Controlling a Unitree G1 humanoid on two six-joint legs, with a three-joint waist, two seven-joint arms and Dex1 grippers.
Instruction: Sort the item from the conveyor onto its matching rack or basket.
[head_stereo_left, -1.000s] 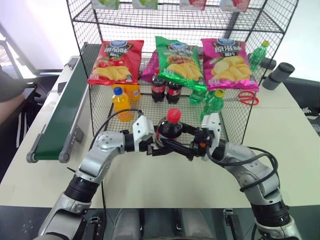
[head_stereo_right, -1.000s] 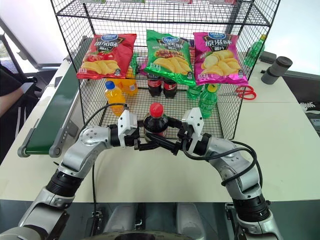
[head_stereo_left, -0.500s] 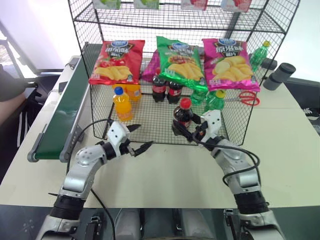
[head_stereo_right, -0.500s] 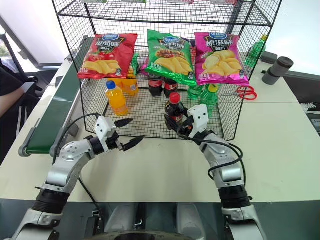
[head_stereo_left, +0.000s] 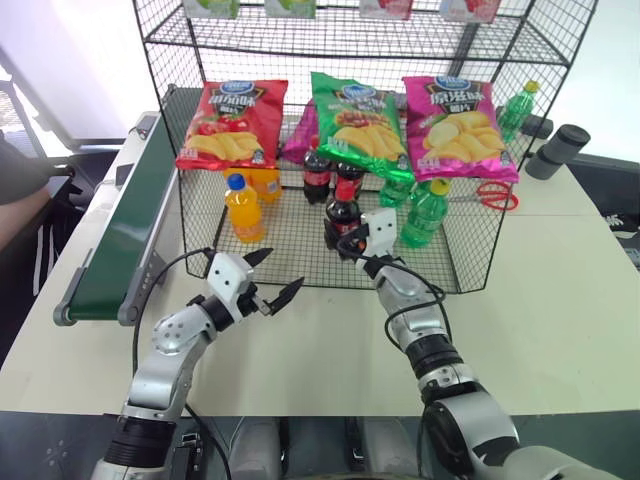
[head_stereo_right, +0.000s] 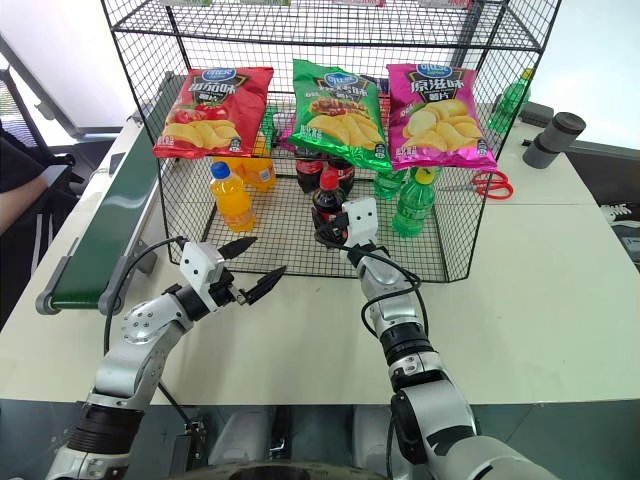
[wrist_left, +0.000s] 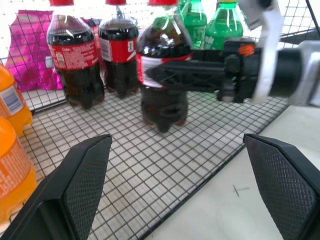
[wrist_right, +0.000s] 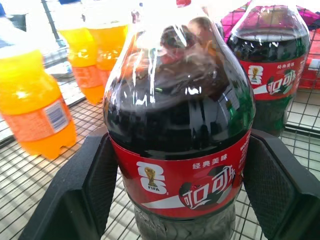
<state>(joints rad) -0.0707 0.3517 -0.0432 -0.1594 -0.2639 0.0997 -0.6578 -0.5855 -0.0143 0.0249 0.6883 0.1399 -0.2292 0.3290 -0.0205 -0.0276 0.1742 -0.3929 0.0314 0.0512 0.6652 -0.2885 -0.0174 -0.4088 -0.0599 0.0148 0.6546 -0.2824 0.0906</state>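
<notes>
The right tool (head_stereo_left: 345, 232) grips the cola bottle (head_stereo_left: 341, 212) over the wire basket (head_stereo_left: 300, 240), just before the two colas standing there, so only setting down and release remain; the left tool (head_stereo_left: 275, 275) gapes wide, empty.
</notes>
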